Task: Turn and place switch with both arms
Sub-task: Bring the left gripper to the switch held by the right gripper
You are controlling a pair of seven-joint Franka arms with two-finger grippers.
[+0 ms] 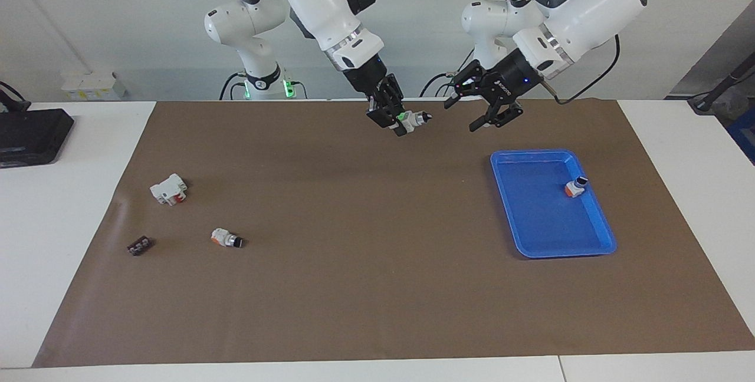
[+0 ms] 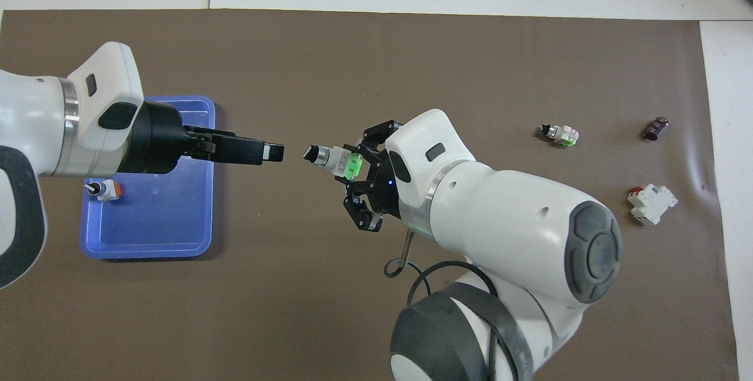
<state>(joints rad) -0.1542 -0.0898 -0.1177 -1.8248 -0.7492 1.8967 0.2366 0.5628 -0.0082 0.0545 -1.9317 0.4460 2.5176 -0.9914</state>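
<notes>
The right gripper is hanging in the air over the brown mat on the desk. It is clenching the switch by its green end, and the black knob tip is pointing toward the left gripper. In the overhead view the switch is sticking out of the right gripper, just beside the tip of the left gripper, with a small gap between them.

The left gripper is also up in the air, over the mat next to the blue tray, on the tray's side facing the right gripper. Its two fingers are spread apart and are gripping nothing.

The blue tray is lying on the mat toward the left arm's end of the desk. An orange-ended switch is lying inside the tray, close to its outer wall.

Well apart from the tray, toward the right arm's end of the desk, three small things are lying on the mat. A white blocky part with red is lying nearest to the robots. Another orange-ended switch is lying a bit farther from the robots than the white part. A small dark piece is lying near them, closer to the mat's edge.
</notes>
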